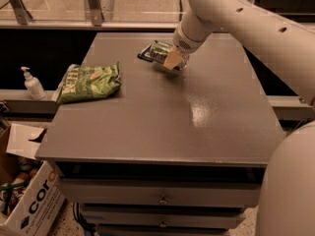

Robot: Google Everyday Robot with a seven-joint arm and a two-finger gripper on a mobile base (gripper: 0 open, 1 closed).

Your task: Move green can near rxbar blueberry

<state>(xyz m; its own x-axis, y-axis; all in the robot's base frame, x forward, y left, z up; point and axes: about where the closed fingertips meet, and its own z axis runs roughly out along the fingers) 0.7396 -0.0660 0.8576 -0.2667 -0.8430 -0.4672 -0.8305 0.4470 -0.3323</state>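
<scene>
Cardboard box (30,200): on the floor at lower left, beside the cabinet, flaps open. I see a jumble of things inside but cannot tell what they are.
Drawers (160,193): stacked under the table top, all closed; contents hidden from me.
Gripper (170,58): at the far middle of the table (197,132), hanging from the white arm (231,14) that comes in from the upper right.
Fingers (173,62): I read them as clamped on the green can; one tan pad lies across the can's near side, the other is hidden behind it.
Green can (159,51): on its side in the gripper's hold, at the far middle of the table. I cannot tell whether it touches the surface.
Rxbar blueberry (145,54): dark flat wrapper just left of the can and partly behind it, lying on the table.
Green chip bag (91,81): flat at the left edge of the table, well apart from the can.
Pump bottle (32,84): white, upright on the ledge left of the table.
</scene>
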